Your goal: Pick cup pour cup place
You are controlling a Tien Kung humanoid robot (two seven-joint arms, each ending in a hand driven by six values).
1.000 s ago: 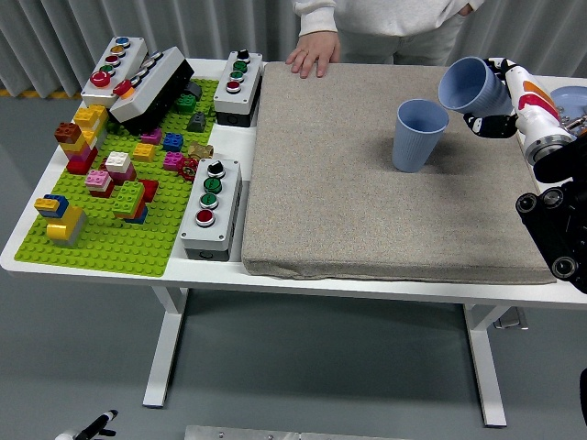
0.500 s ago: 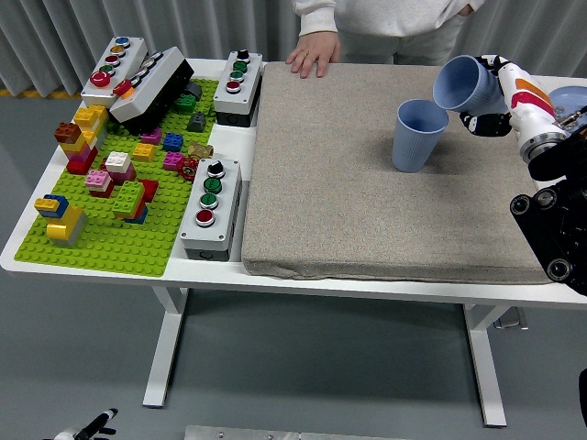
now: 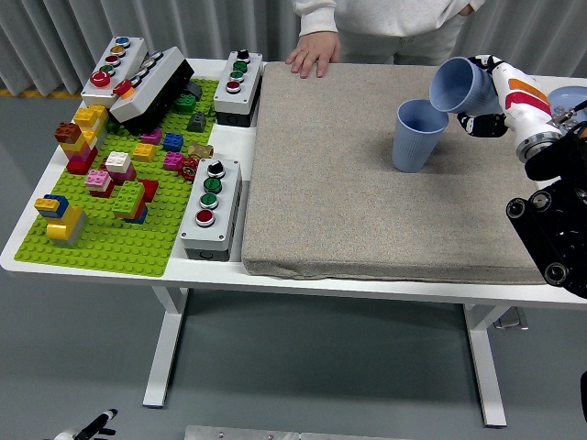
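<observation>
Two steps seem done: the right hand (image 3: 484,99) grips a tilted blue plastic cup (image 3: 456,84), apparently pouring over the upright blue cup (image 3: 418,136) near the grey mat's (image 3: 367,220) far right corner; placing remains.

A robotics lab: white tabletop (image 3: 303,275) with grey mat (image 3: 367,183), button boxes (image 3: 210,208), a brick baseplate (image 3: 101,247), grey curtains (image 3: 92,37).

We see a rough, matt beige woven cloth mat (image 3: 385,174) on the smooth white desk (image 3: 128,273), two matt ribbed pale-blue plastic cups (image 3: 417,136), glossy plastic toy bricks (image 3: 110,174), and grey plastic button boxes (image 3: 211,206).
</observation>
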